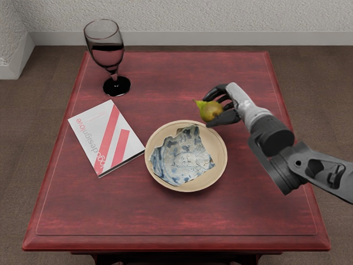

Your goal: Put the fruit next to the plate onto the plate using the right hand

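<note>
1. Table: a rectangular, dark red wooden table with a raised edge carries all the items listed below.
2. Plate: a round, shallow plate with a tan rim and a blue-and-white patterned centre sits near the middle of the table. Nothing lies on it.
3. Fruit: a small yellow-green pear is positioned just beyond the plate's upper right rim, outside the plate. Its narrow end points towards the left of the view.
4. Right hand: the grey-and-black right hand enters on an arm from the right edge of the view and reaches in over the right side of the table.
5. Hand state: the dark fingers curl over the far side of the pear and the thumb lies against its near side, so the hand is closed around the fruit.
6. Contact with the table: it cannot be told from this view whether the pear rests on the table or is raised off it.
7. Wine glass: a stemmed clear glass holding dark liquid stands upright on a black foot at the far left corner, well apart from the plate.
8. Booklet: a thin white booklet with red diagonal stripes lies flat to the left of the plate, just beside its rim, turned at an angle to the table edge.
</note>
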Robot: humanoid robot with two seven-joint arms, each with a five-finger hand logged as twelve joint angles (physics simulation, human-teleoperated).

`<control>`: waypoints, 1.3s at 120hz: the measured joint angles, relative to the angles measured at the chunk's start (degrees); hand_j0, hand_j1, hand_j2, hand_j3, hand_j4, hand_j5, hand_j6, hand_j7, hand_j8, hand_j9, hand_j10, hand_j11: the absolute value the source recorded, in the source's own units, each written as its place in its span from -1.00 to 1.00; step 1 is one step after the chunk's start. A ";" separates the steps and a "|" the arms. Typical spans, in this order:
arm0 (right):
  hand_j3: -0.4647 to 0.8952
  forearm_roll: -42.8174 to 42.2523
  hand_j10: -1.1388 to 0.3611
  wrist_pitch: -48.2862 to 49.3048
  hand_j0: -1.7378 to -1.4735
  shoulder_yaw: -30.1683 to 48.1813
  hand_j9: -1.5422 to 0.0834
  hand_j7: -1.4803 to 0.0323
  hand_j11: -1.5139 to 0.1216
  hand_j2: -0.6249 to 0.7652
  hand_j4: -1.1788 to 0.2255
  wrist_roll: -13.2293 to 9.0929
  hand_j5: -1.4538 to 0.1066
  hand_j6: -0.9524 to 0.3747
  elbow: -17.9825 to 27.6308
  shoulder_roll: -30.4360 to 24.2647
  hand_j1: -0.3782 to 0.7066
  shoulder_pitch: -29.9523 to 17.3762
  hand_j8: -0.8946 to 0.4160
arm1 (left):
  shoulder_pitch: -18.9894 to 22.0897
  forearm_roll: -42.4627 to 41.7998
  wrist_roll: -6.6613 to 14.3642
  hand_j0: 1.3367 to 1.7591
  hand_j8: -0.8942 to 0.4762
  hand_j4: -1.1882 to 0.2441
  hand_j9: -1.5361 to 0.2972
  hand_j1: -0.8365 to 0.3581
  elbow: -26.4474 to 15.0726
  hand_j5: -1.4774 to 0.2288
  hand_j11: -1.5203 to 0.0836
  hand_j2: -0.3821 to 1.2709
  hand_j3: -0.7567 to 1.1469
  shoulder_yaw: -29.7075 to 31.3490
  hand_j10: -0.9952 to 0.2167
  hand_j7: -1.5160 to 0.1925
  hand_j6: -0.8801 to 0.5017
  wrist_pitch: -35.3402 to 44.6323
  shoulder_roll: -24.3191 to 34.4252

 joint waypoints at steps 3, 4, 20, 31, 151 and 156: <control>-0.31 -0.05 -0.32 0.00 -0.40 0.00 -0.23 -0.19 -0.28 0.32 -0.21 0.00 -0.33 -0.17 0.12 0.14 0.18 0.00 -0.19 | 0.00 0.00 0.00 0.52 0.30 0.66 0.68 0.98 0.00 0.73 0.90 -0.54 -0.21 0.00 0.64 0.77 0.27 0.00 0.00; -0.31 -0.06 -0.32 0.00 -0.40 0.00 -0.23 -0.19 -0.28 0.32 -0.21 0.00 -0.33 -0.17 0.16 0.19 0.18 0.00 -0.19 | 0.00 0.00 0.00 0.52 0.30 0.66 0.68 0.98 0.00 0.73 0.90 -0.54 -0.21 0.00 0.64 0.77 0.27 0.00 0.00; -0.31 -0.20 -0.32 -0.01 -0.40 -0.08 -0.23 -0.18 -0.27 0.33 -0.21 -0.01 -0.32 -0.17 0.63 1.16 0.19 0.05 -0.19 | 0.00 0.00 0.00 0.52 0.30 0.66 0.68 0.98 0.00 0.73 0.90 -0.54 -0.21 -0.01 0.64 0.77 0.27 0.00 0.00; -0.31 -0.65 -0.32 -0.01 -0.40 -0.18 -0.22 -0.18 -0.27 0.33 -0.21 -0.01 -0.31 -0.18 0.77 2.29 0.19 0.06 -0.19 | 0.00 0.00 0.00 0.52 0.30 0.66 0.68 0.98 0.00 0.73 0.90 -0.54 -0.21 0.00 0.64 0.77 0.27 0.00 0.00; -0.32 -0.02 0.41 -0.17 -0.40 -0.28 0.76 0.82 0.72 -0.08 0.56 -0.06 0.72 0.33 0.14 3.20 -0.78 0.82 0.26 | 0.00 0.00 0.00 0.52 0.30 0.66 0.68 0.98 0.00 0.73 0.90 -0.54 -0.21 0.00 0.64 0.77 0.27 0.00 0.00; -0.32 1.65 0.43 -0.17 -0.40 -0.04 0.78 0.84 0.74 -0.09 0.58 -0.06 0.74 0.34 -0.04 4.00 -0.81 1.92 0.27 | 0.00 0.00 0.00 0.52 0.30 0.66 0.68 0.98 0.00 0.73 0.90 -0.54 -0.21 -0.01 0.64 0.77 0.27 0.00 0.00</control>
